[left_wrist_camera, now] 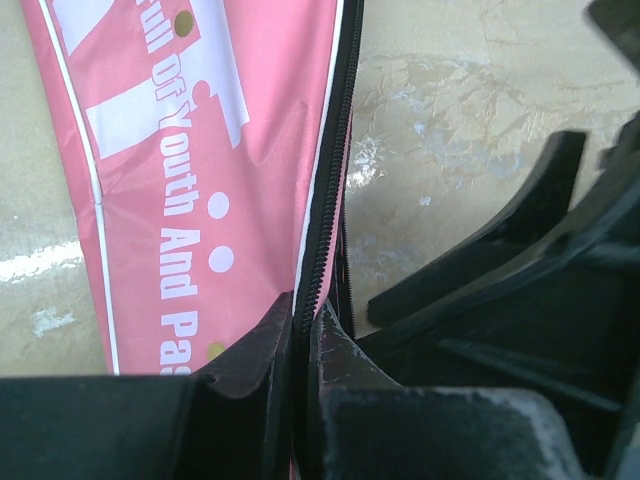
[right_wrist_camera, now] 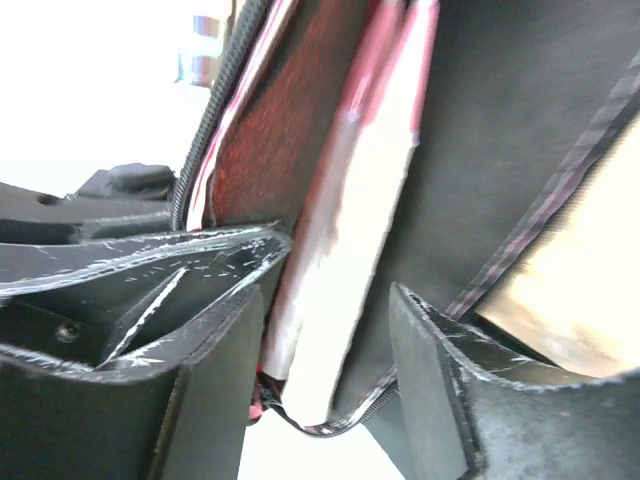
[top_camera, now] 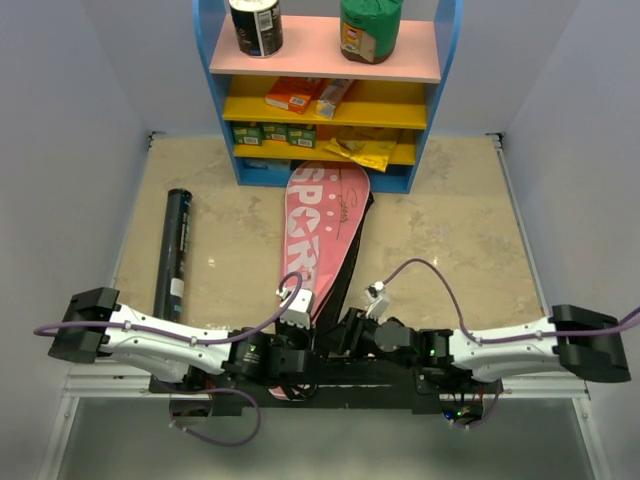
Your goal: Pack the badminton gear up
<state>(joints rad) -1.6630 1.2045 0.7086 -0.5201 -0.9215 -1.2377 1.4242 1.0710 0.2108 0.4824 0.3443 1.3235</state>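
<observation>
The pink bag [top_camera: 322,225] lies flat at the middle of the surface [top_camera: 450,230]. Its wide end touches the foot of the blue-yellow shelf unit [top_camera: 203,60] and its narrow end lies between the 2 arms. Its zipper stands open along the right edge, showing black lining. The left gripper [left_wrist_camera: 302,315] is pressed together on that zipper edge near the narrow end. The right gripper [right_wrist_camera: 342,268] is spread at the bag's opening, with a pale, pink-edged strip between its fingers that I cannot identify. The long black tube [top_camera: 175,255] lies well apart, left of the bag.
</observation>
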